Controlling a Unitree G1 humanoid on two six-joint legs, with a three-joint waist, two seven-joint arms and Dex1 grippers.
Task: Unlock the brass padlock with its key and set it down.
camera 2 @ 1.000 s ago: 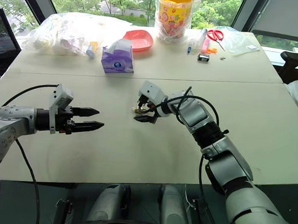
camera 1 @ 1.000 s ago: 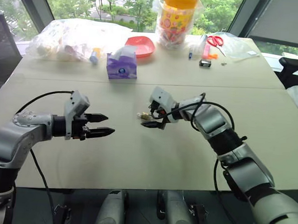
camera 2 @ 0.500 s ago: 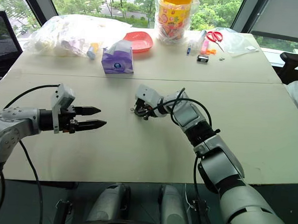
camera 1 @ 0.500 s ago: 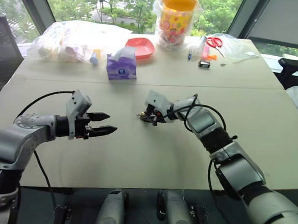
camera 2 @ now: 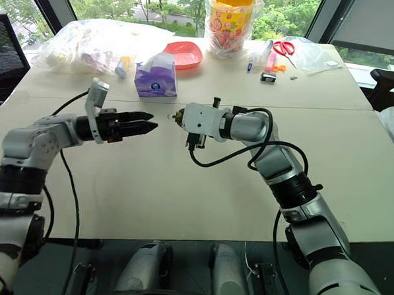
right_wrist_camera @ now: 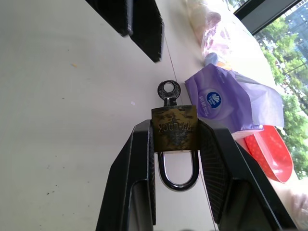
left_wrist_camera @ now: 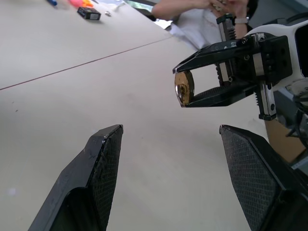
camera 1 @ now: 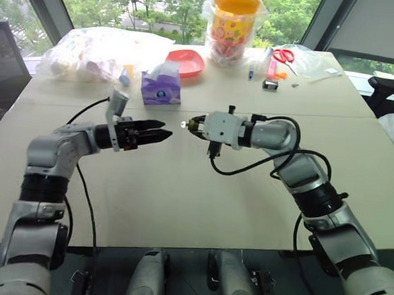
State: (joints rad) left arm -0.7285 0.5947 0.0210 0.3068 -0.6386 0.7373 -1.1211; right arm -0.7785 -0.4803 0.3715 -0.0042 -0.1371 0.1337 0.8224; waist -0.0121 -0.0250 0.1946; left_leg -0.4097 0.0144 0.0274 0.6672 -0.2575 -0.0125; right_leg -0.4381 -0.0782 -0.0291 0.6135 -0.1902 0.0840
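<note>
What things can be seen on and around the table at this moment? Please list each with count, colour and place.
brass padlock: one, yellow-brass with silvery shackle, clamped between the right gripper's fingers above the table
key: one, dark silvery, sticking out of the padlock's bottom
tissue pack: one, purple, far side, left of centre
dish: one, red, behind the tissue pack
jar: one, yellow with orange lid, bagged, far edge
plastic bags: a heap, clear, far left corner
scissors: one pair, red handles, far right
small box: one, black, near the scissors
table: one, beige
person: one, white top, beyond the table
left gripper: black, open, facing the padlock
right gripper: black, shut on the padlock
</note>
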